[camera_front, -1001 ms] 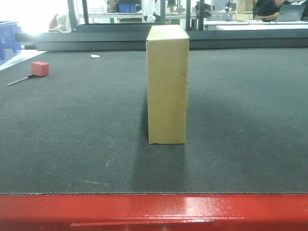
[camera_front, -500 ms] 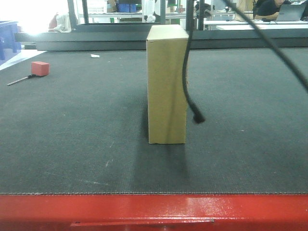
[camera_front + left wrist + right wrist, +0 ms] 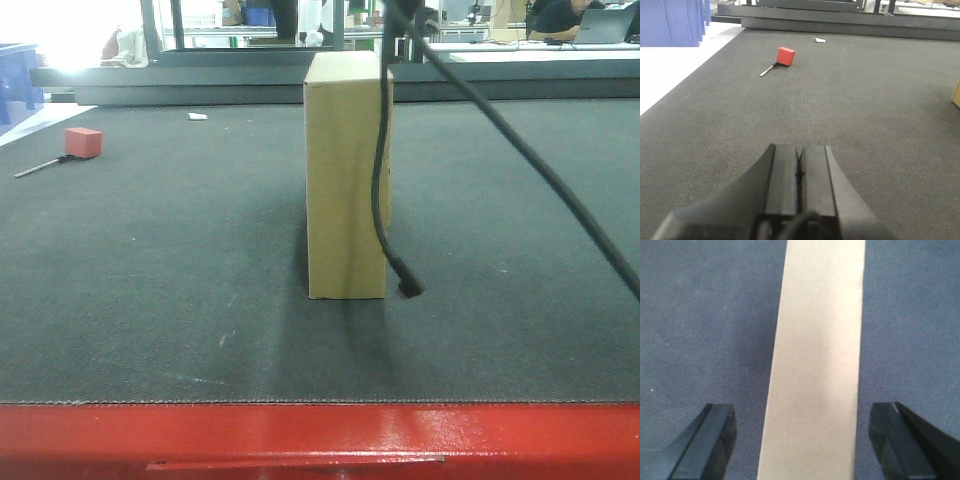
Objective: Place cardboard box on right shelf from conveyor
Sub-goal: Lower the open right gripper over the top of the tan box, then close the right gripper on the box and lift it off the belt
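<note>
Tall cardboard box (image 3: 347, 180) stands upright mid-belt on the conveyor (image 3: 150, 250). The right gripper (image 3: 802, 412) is above it: jaws spread wide, 1 on each side of the box top, holding nothing. The left gripper (image 3: 800, 160) is low over the belt: jaws pressed together, empty.

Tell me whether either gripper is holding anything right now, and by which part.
Nothing is held. The right gripper is open astride the cardboard box, not touching it; the left gripper is shut and empty.

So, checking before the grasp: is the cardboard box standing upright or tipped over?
Upright. The cardboard box stands on its small end on the conveyor, clearly taller than wide, with its base flat on the surface.
</note>
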Robot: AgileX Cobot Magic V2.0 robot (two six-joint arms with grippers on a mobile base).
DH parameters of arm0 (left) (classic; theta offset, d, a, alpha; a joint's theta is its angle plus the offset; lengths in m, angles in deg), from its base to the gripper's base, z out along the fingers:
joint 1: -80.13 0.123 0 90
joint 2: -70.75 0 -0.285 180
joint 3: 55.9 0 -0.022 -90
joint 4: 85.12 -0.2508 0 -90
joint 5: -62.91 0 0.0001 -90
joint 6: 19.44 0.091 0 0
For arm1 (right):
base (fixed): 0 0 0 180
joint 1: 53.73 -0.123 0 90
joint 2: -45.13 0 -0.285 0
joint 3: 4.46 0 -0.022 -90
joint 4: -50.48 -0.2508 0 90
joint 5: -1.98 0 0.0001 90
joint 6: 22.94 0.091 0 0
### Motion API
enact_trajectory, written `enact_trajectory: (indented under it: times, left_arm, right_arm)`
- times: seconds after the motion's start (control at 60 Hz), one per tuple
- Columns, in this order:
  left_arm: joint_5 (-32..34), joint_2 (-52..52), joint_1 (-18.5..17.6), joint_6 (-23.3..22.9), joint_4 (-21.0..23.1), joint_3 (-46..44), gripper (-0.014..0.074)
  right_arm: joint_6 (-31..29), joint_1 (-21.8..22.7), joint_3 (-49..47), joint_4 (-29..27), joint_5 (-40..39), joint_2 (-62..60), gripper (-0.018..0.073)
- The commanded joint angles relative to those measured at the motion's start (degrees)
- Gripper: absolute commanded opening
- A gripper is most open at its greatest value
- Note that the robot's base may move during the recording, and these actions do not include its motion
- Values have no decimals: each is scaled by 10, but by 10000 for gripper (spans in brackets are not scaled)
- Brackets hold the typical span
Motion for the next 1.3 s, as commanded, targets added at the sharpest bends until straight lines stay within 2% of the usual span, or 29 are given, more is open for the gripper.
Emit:
enact_trajectory:
  times: [0.0, 0.584, 0.65, 0.717, 0.851, 0.934, 1.017, 1.284]
  left_arm:
    - [49, 8, 0, 0, 3, 5, -116]
    - [49, 8, 0, 0, 3, 5, -116]
    - [49, 8, 0, 0, 3, 5, -116]
    - [49, 8, 0, 0, 3, 5, -116]
    - [49, 8, 0, 0, 3, 5, -116]
    - [49, 8, 0, 0, 3, 5, -116]
    - [49, 8, 0, 0, 3, 5, -116]
    - [49, 8, 0, 0, 3, 5, -116]
  right_arm:
    - [2, 4, -21, 28, -22, -25, 634]
    - [1, 27, -19, 0, -17, 20, 631]
    - [0, 29, -17, -7, -17, 23, 593]
    - [0, 32, -13, -11, -20, 23, 517]
    - [-10, 36, -13, -18, -26, 21, 289]
    - [-12, 42, -13, -28, -33, 17, 185]
    - [-26, 49, -13, -33, -36, 12, 150]
    - [-127, 75, 12, -34, -53, -44, 150]
